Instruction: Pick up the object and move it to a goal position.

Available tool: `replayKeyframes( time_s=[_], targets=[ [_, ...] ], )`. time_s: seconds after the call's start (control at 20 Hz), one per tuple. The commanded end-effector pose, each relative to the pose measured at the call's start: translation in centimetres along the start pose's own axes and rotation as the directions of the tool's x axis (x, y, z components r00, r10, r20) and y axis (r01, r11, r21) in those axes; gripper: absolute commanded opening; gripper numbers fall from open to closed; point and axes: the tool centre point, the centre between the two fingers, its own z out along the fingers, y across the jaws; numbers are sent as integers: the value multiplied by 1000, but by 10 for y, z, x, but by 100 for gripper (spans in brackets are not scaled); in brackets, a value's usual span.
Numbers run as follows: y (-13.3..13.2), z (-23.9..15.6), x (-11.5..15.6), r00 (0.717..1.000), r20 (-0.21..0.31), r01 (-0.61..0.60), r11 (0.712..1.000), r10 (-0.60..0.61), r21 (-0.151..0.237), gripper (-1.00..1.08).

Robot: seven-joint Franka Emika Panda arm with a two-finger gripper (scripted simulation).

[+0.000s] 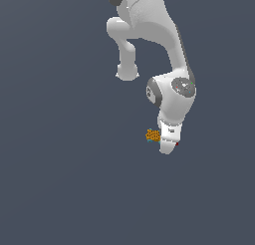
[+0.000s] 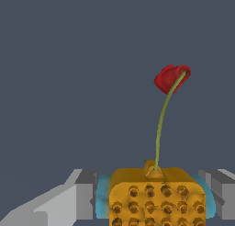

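The object (image 1: 153,135) is a tiny orange-yellow block with dark speckles and teal bits, at the end of the white hand toward the exterior view's left. In the wrist view the object (image 2: 156,195) fills the space between the two grey fingers (image 2: 85,200), with teal bits against each finger. A thin green stem with a red bud (image 2: 171,78) rises from its top. My gripper (image 1: 157,138) is shut on the object, as also shown in the wrist view (image 2: 156,202). I cannot tell whether it rests on the surface or hangs above it.
A tiny red dot (image 1: 177,144) shows at the hand's edge toward the exterior view's right. The white arm (image 1: 149,30) comes down from the top of the exterior view. Plain dark grey ground lies all around.
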Motion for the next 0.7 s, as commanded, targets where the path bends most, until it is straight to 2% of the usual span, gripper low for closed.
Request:
replayKeyframes(
  time_s=[0.0, 0.3, 0.65],
  targets=[
    [-9, -10, 22, 1000, 0, -1, 1000, 1, -1, -100],
    [-20, -23, 53, 1000, 0, -1, 1000, 1, -1, -100],
    [-19, -23, 54, 1000, -1, -2, 1000, 2, 0, -100]
  ],
)
